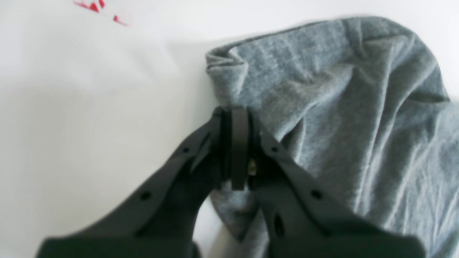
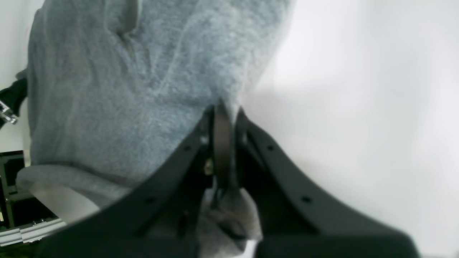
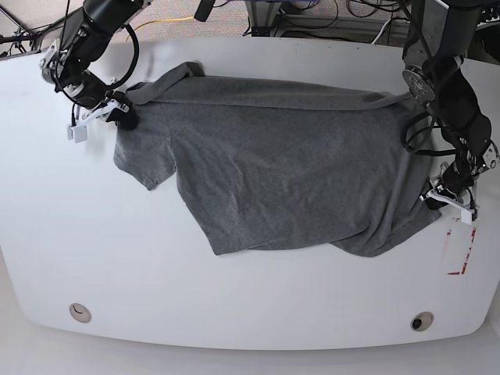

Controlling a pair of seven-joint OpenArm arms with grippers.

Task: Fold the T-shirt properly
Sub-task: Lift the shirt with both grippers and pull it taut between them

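Base view | T-shirt (image 3: 289, 172) spread mid-table, rumpled | left gripper (image 3: 436, 195) clamped on cloth at right edge | right gripper (image 3: 125, 114) pinching upper-left sleeve | likely stretching flat before folding

The T-shirt (image 3: 289, 172) is plain heather grey, the table (image 3: 94, 258) white, both grippers black, and the label (image 3: 459, 248) red-and-white.

1 T-shirt (image 3: 281, 172), 2 grippers, 1 table (image 3: 234, 305)
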